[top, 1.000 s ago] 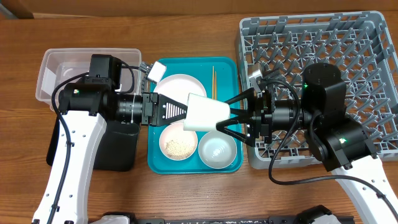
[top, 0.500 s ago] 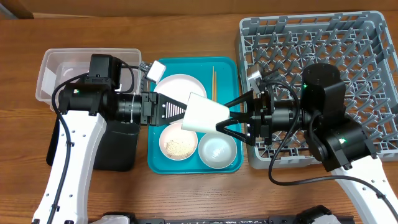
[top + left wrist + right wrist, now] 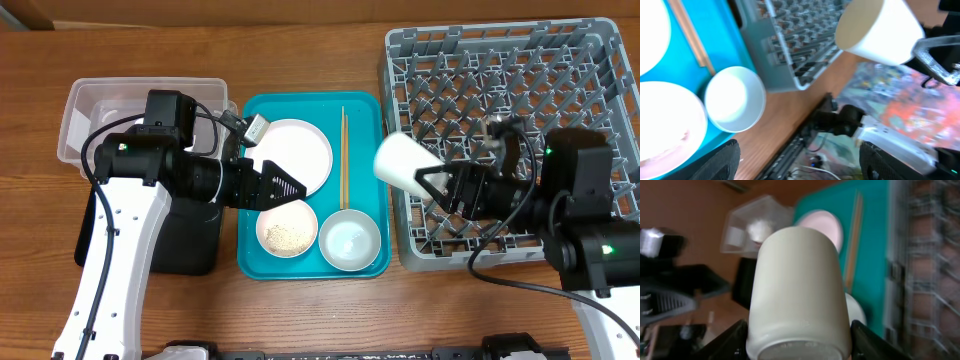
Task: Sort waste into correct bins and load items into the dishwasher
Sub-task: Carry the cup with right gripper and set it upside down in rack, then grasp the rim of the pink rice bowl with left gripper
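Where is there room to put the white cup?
The grey plastic dish rack has free pegs along its far side, beyond the right gripper holding the white cup. The teal tray is crowded, bare only between wooden chopsticks and rim.

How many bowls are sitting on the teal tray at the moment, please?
2. A bowl holding grains sits at the tray's near-left corner, and an empty bowl sits beside it at the near-right corner. The left gripper covers a little of the tray.
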